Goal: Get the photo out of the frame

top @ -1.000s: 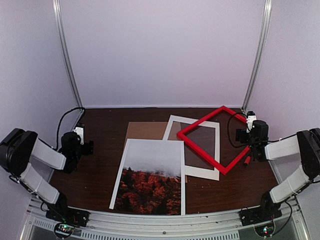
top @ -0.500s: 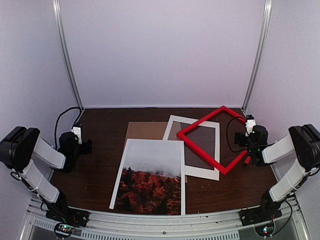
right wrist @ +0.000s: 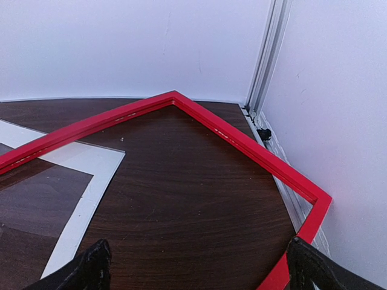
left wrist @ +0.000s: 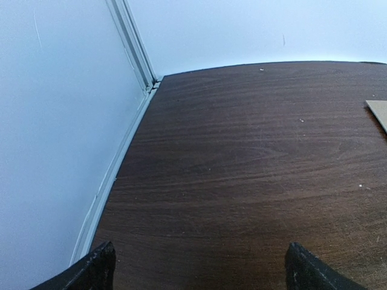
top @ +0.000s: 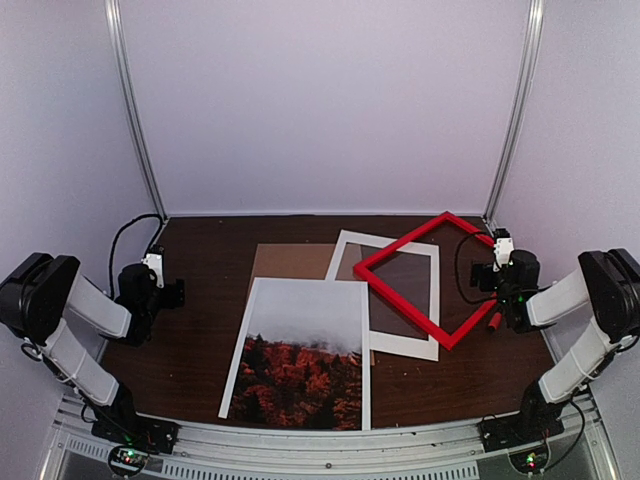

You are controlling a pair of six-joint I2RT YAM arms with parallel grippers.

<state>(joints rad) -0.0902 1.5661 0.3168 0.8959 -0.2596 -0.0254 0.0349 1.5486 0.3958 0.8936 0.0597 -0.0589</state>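
Top: photo [top: 300, 355] is lying flat at 6 o'clock, outside frame [top: 400, 305], which is resting at 3 o'clock, partly on white mat [top: 405, 343]. L wrist: left gripper [left wrist: 196, 269] is hanging w/ jaws spread, empty. R wrist: right gripper [right wrist: 199, 266] is hovering, jaws apart, holding nothing, frame rim just beside one finger; risking a snag that drags the frame.

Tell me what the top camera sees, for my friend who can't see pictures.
A forest photo lies flat on a dark wooden table, outside its red frame. The frame sits askew to the right, partly over a white mat, with a brown board showing beyond the photo. The left arm and right arm rest at the sides.
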